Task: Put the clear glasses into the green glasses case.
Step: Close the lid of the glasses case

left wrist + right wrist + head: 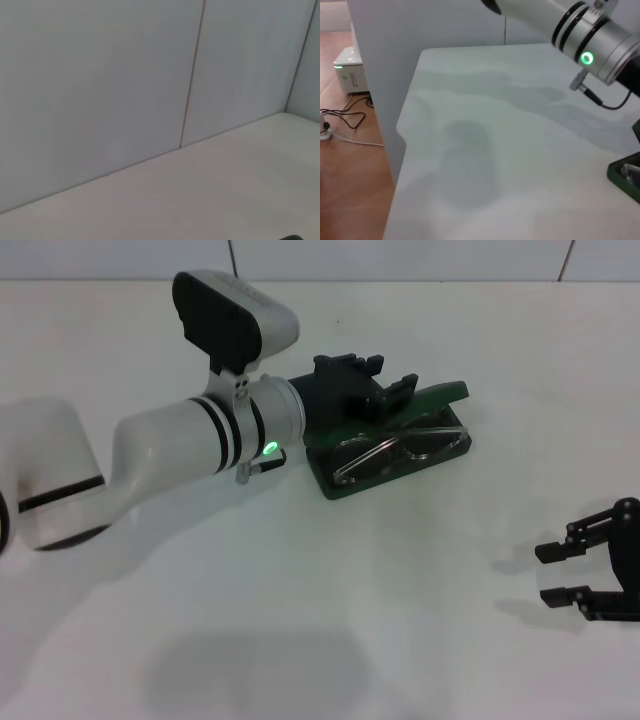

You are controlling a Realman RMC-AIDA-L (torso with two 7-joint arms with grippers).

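One green glasses case (340, 483) on the white table (330, 620), open, with one pair of clear glasses (395, 455) lying inside its tray. Case long axis runs near-left to far-right, glasses aligned with it; lid (440, 395) raised on the far side. Left gripper (385, 390) sits at the case's far-left edge, over the lid; part open, not clenched. Right gripper (558, 573) is well apart at near right, fingers spread, holding nothing.
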